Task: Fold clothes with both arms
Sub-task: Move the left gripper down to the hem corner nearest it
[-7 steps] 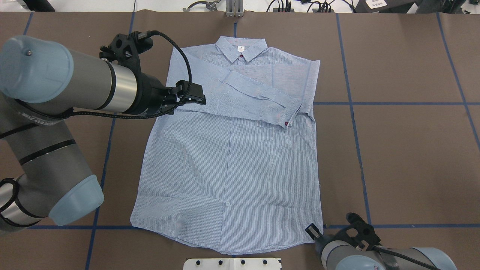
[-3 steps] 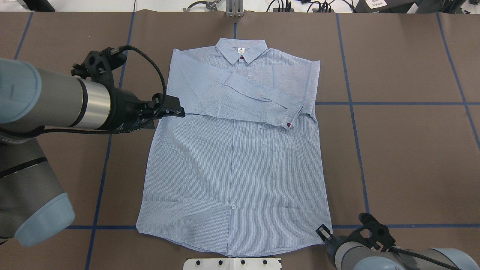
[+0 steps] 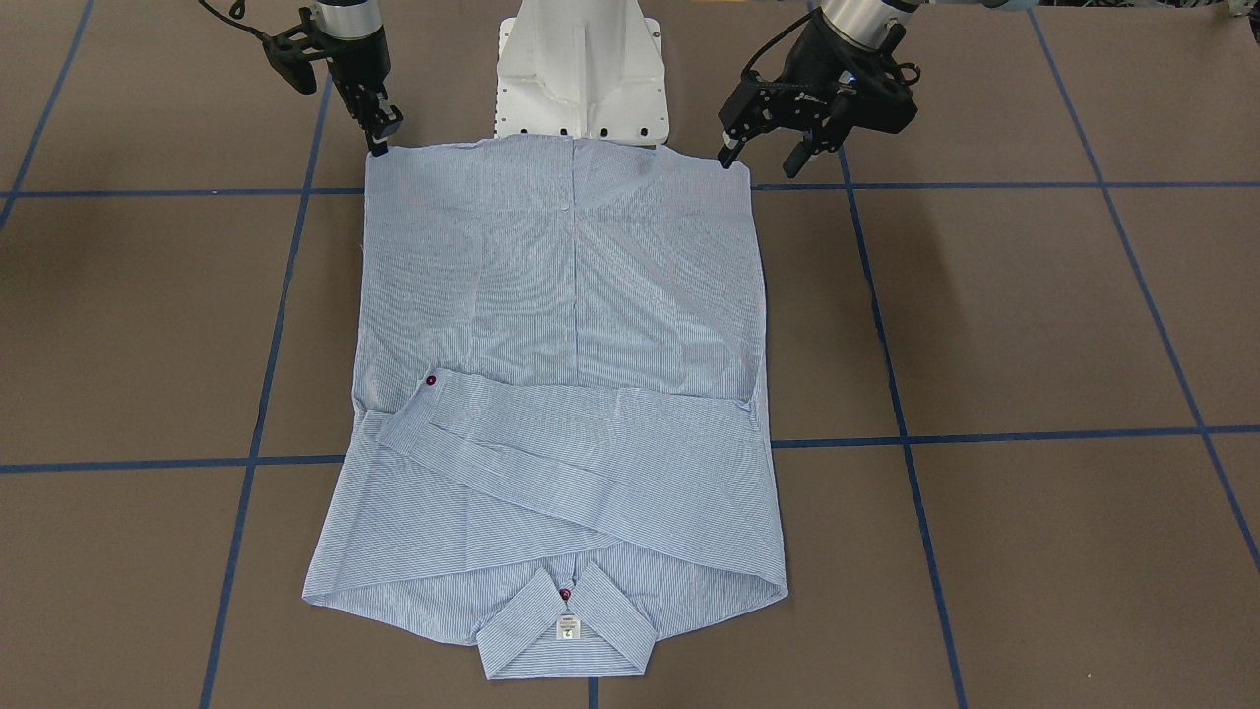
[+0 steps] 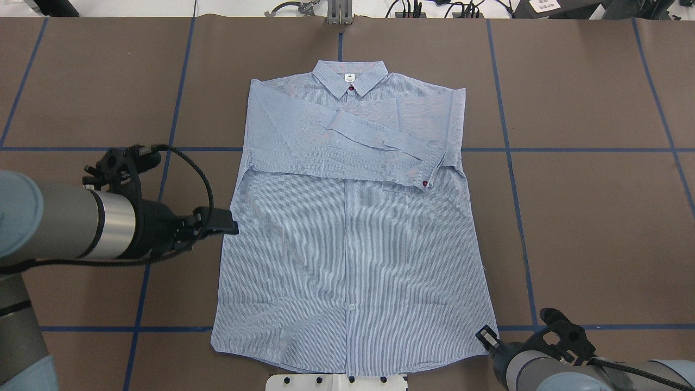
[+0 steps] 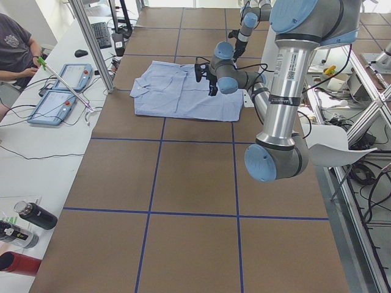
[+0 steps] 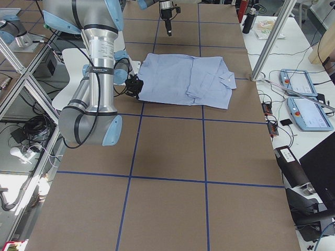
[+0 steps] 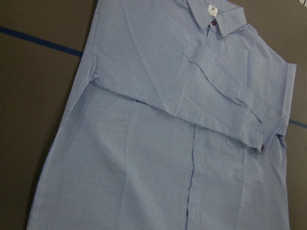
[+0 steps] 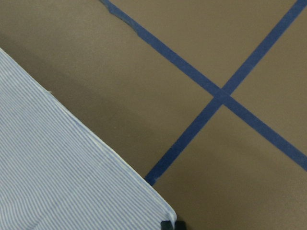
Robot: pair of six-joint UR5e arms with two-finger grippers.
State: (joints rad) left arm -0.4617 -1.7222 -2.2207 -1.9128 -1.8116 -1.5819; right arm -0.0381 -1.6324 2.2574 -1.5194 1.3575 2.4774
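The shirt (image 4: 353,244) is best pinched at both hem corners. Left gripper (image 3: 763,160) is held wide, empty — right gripper (image 3: 380,138) is closed on a hem corner.

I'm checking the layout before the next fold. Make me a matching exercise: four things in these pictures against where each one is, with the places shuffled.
Things:
1. collar
2. cuff button
3. left gripper
4. right gripper

Places:
A. at a hem corner of the shirt
B. on the sleeve folded across the chest
C. the shirt's end farthest from the robot
D. beside the shirt's edge on the robot's left

Pairs: 1-C, 2-B, 3-D, 4-A
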